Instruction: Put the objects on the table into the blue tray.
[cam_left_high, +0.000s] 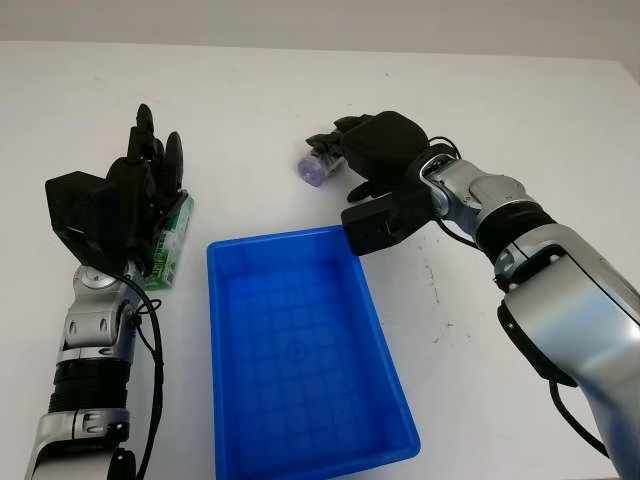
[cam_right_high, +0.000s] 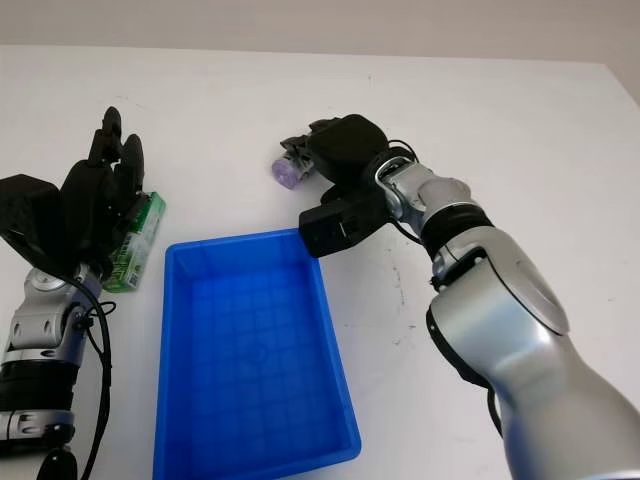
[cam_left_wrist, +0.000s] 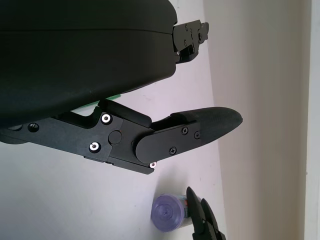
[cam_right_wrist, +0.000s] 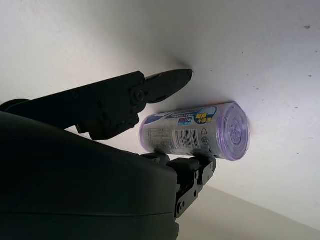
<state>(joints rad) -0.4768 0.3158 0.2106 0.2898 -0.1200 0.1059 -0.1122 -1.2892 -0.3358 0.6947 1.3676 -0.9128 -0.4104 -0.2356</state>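
Looking from the head: the purple can (cam_left_high: 314, 168) lies on its side on the white table (cam_left_high: 500, 110), just beyond the far right corner of the blue tray (cam_left_high: 392, 420); the right hand (cam_left_high: 375, 150) is at it, clearly the nearer hand.
Left side: the left hand (cam_left_high: 140, 195) is over the green box (cam_left_high: 172, 240), beside the tray; its fingers hold nothing visible, hand open.
Left wrist view: the can's round end (cam_left_wrist: 169, 214) faces this camera, well apart from the left fingers (cam_left_wrist: 200, 127).
Right wrist view: the can (cam_right_wrist: 195, 132) lies between two right fingers (cam_right_wrist: 155, 87), long axis roughly along the upper one; whether they press it, cannot tell.
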